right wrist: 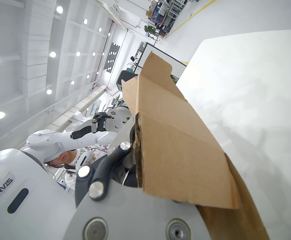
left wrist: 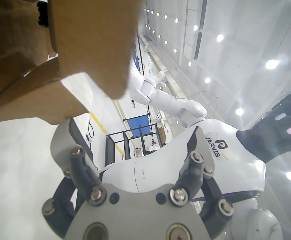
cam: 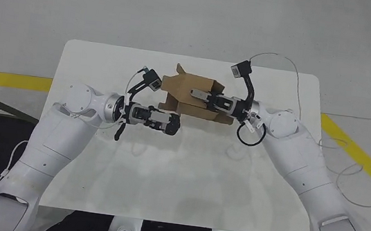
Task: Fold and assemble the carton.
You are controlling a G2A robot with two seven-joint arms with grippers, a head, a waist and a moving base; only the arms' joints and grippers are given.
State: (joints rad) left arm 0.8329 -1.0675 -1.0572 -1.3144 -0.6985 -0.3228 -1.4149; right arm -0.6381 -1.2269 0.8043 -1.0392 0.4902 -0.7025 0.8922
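1. Top view: the carton (cam: pixel 190 88) is held half-folded in the air above the far middle of the table (cam: pixel 93 69). The right gripper (cam: pixel 201 97) is pinching one of its walls. The left gripper (cam: pixel 172 124) is hovering just beside its near edge.
2. Left wrist view: the left gripper (left wrist: pixel 136 141) is spreading its fingers (left wrist: pixel 78 138) wide and gripping nothing. The carton (left wrist: pixel 91 45) is hanging just past the tips.
3. Right wrist view: the right gripper (right wrist: pixel 136 127) is pinching a wall of the carton (right wrist: pixel 181 147). One finger (right wrist: pixel 127 134) is pressing on the cardboard edge, and the panel is hiding the other.
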